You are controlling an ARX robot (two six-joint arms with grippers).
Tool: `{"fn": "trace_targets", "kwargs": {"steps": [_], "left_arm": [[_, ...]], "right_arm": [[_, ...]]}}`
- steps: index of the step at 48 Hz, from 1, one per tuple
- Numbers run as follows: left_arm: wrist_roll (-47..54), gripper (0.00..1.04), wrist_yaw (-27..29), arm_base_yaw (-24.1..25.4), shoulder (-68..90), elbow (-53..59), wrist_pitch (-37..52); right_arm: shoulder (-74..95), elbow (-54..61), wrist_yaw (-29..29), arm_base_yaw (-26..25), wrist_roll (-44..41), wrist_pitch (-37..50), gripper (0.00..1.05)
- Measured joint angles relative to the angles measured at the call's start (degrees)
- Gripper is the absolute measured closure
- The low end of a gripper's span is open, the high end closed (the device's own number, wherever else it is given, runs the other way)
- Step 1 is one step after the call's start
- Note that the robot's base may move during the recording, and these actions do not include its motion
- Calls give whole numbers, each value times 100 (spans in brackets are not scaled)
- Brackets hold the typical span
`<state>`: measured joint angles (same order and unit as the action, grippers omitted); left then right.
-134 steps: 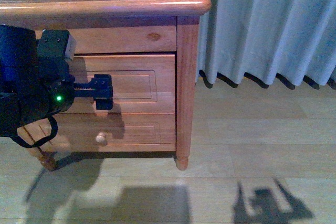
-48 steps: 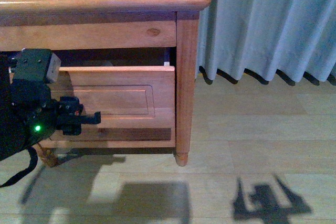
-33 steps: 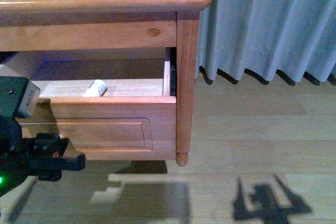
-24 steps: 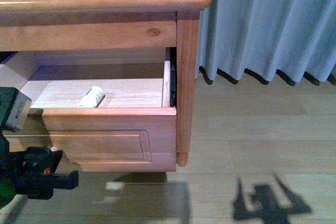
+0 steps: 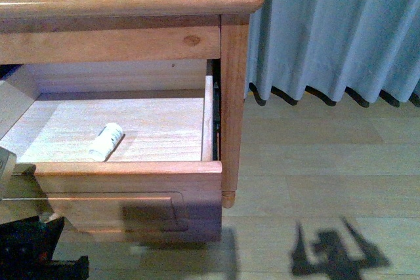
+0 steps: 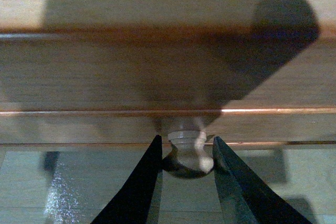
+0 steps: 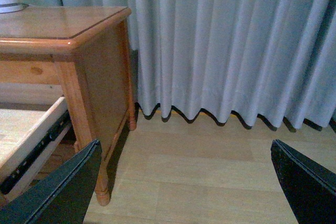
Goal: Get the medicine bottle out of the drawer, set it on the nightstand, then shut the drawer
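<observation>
the drawer [image 5: 125, 191] stands wide open, drawn out of the nightstand [image 5: 131, 6]. the medicine bottle [image 5: 105, 141] lies on its side on the pale drawer floor, toward the near left. the left gripper [image 6: 186, 155] has its jaws clamped on the knob [image 6: 187, 142] of the drawer front. the right gripper [image 7: 185, 148] hangs to the right, facing the curtain [image 7: 220, 40], jaws spread wide and empty.

The left gripper [image 6: 186, 139] had two matte black fingers [image 6: 137, 187], flat-sided and tapering to narrow tips, with no markings visible on them. The right gripper [image 7: 185, 145] showed the same plain black wedge-shaped fingers [image 7: 60, 195] (a faint sheen ran along their edges). In the front view the left arm [image 5: 29, 257] was a dark, blocky black mass, with a pale grey housing [image 5: 5, 162] above it.
</observation>
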<state>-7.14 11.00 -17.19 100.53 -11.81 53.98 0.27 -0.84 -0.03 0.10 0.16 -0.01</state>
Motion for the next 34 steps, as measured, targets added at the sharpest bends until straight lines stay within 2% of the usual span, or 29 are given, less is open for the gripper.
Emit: {"fn": "trace_targets", "kwargs": {"steps": [10, 23, 25, 26, 34], "left_arm": [[-278, 79, 400, -372, 105, 424, 428], [-437, 79, 197, -356, -208, 560, 173], [-448, 75, 131, -302, -278, 560, 111], [-468, 69, 68, -243, -350, 573, 33], [-474, 43, -146, 24, -870, 782, -483]], "right_arm": [[0, 0, 0, 0, 0, 0, 7], [0, 0, 0, 0, 0, 0, 7], [0, 0, 0, 0, 0, 0, 7], [0, 0, 0, 0, 0, 0, 7], [0, 0, 0, 0, 0, 0, 7]]}}
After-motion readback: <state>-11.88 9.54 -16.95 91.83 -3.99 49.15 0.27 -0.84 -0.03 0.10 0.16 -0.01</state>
